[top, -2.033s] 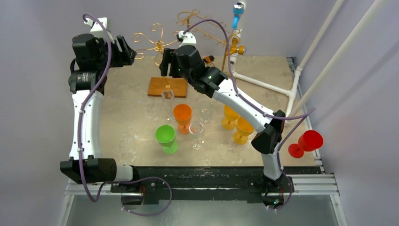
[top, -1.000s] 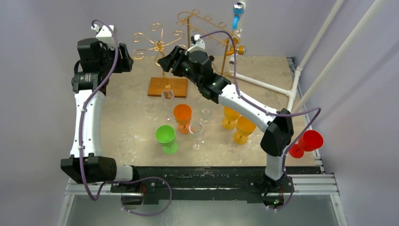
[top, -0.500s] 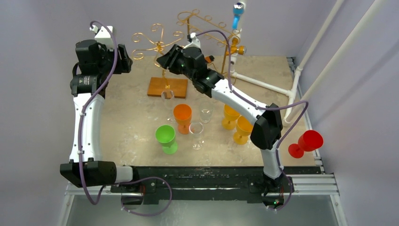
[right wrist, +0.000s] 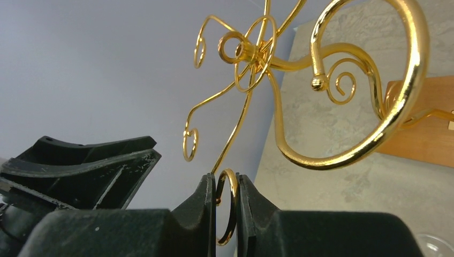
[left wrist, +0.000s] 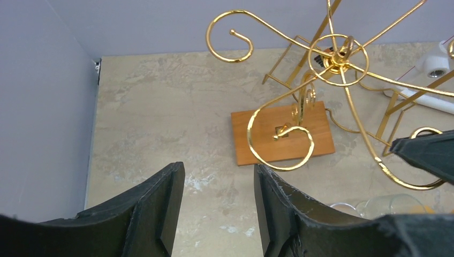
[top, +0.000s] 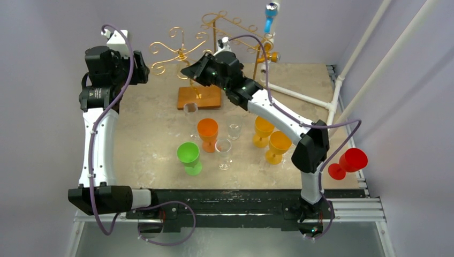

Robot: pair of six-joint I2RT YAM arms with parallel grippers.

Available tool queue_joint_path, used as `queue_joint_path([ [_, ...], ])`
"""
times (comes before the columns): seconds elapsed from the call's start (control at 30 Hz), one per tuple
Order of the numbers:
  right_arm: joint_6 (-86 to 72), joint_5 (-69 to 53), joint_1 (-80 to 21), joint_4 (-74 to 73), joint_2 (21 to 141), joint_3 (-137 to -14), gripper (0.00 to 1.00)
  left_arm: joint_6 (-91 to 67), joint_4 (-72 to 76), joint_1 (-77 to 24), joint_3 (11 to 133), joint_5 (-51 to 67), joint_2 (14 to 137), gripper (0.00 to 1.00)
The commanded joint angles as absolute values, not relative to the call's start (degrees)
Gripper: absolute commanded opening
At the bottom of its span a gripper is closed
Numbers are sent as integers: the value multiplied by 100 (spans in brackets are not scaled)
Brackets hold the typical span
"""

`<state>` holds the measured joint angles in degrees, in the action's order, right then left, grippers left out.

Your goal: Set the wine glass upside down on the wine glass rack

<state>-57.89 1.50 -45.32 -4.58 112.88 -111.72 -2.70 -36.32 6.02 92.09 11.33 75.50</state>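
The wine glass rack [top: 179, 52] is gold wire with curled arms on a wooden base [top: 199, 97]. My right gripper [top: 188, 70] is shut on one curl [right wrist: 231, 199] of that rack, and the jaws [right wrist: 226, 184] pinch the ring from both sides. My left gripper [top: 140, 67] hangs open at the rack's left, and nothing lies between its fingers [left wrist: 217, 176]. Three clear wine glasses [top: 190, 110] [top: 234, 130] [top: 223, 151] stand upright on the table, apart from both grippers.
Coloured goblets stand among the clear glasses: orange [top: 207, 131], green [top: 188, 155] and two yellow-orange [top: 262, 130] [top: 278, 145]. A red goblet [top: 348, 162] sits on the table near its right edge. A second gold rack [top: 230, 24] and white pipes [top: 300, 96] stand at the back.
My right gripper has shut on a curl of the rack. The rack and its wooden base have shifted to the right. The left arm has barely moved.
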Motion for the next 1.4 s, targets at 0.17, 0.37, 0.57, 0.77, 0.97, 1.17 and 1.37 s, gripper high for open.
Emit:
queue_joint_path([
  [0.17,-5574,-837,-3604,-834,10353,-10494,1,-284,-3107,635,9039,1072,7419,54],
  [0.37,-6079,-1447,-3549,-288,10307,-9868,0,-686,-2431,641,8838,1807,7604,80],
  [0.57,-6502,-1791,-3550,-32,10456,-9662,0,-879,-1980,640,8764,1888,7767,88],
  [0.77,-6762,-2131,-3551,172,10556,-9740,0,-920,-1588,641,8656,1985,7928,88],
  [0.97,-6680,-2161,-3545,10,10608,-9730,21,-1321,-1157,637,8513,2295,8138,86],
  [1.17,-6615,-2090,-3534,-188,10674,-9744,44,-1642,-558,634,8387,2383,8254,85],
  [1.37,-6381,-1771,-3535,-573,10571,-9953,53,-2458,139,633,8429,2830,8567,84],
])
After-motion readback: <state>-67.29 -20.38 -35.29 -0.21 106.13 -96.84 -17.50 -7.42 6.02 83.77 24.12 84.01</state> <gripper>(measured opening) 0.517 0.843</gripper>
